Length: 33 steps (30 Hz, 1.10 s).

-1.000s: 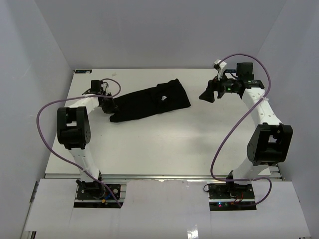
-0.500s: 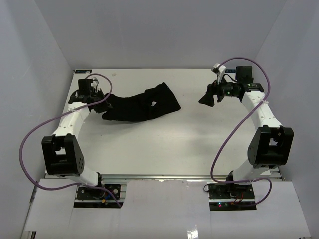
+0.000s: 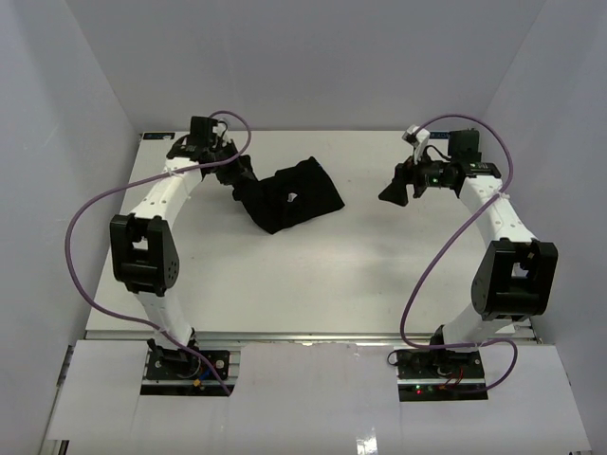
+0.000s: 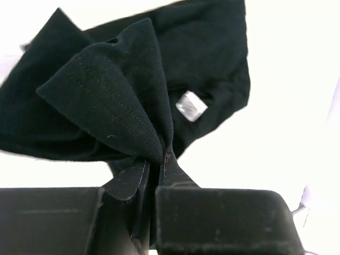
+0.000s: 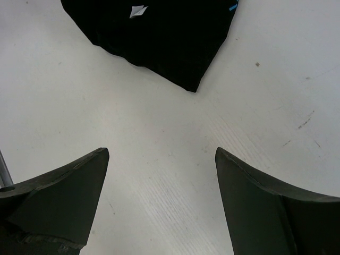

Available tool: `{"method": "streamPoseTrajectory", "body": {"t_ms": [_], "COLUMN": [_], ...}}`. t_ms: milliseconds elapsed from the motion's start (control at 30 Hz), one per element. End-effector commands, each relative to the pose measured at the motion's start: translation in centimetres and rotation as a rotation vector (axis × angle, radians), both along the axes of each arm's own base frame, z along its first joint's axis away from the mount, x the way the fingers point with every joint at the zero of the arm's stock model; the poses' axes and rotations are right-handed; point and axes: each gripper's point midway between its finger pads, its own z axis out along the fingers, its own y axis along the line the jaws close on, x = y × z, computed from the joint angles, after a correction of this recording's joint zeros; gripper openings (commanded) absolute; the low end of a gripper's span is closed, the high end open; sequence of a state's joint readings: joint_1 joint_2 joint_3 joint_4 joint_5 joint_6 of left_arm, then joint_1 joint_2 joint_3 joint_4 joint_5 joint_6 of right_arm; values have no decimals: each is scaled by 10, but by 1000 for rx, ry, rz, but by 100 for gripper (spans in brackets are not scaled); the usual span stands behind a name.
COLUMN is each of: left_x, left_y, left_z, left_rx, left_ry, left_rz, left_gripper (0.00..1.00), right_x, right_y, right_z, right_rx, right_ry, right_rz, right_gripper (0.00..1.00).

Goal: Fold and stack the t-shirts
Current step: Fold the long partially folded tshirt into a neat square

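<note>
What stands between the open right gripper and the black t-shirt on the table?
Nothing visible does. Only bare table lies between the right gripper and the nearest corner of the t-shirt. The left gripper is shut on the far end of the t-shirt.

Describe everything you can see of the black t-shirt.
The t-shirt is plain black, soft knit fabric with stitched hems. It is partly folded, with its right part flat and its left end lifted. A white tag shows on its upper surface, and a small blue mark sits near one edge. It lies on the white table, toward the far side and left of centre. The left end effector is shut on a bunched fold at its left end. Nothing else touches it.
</note>
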<state>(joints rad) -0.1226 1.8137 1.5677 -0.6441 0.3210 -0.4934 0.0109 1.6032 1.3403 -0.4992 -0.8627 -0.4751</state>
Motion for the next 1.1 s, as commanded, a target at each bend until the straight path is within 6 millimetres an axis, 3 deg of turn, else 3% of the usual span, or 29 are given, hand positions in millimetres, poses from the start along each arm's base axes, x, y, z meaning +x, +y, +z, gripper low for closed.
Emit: {"method": "streamPoseTrajectory", "body": {"t_ms": [0, 367, 900, 1067], "left_x": [1, 4, 13, 11], "left_y": [-44, -98, -131, -141], "left_z": [28, 20, 29, 21], "left_rx": [-40, -43, -69, -74], "left_ry": [-37, -8, -17, 6], "left_rz": [-96, -183, -217, -227], "left_gripper": [8, 8, 8, 8], "right_x": [3, 3, 0, -1], "right_y": [-11, -13, -16, -17], "right_z": [11, 1, -18, -21], "right_rx": [3, 2, -18, -23], "right_ry": [-58, -36, 12, 20], "right_rz": [-25, -34, -50, -55], "right_gripper": [88, 88, 88, 88]}}
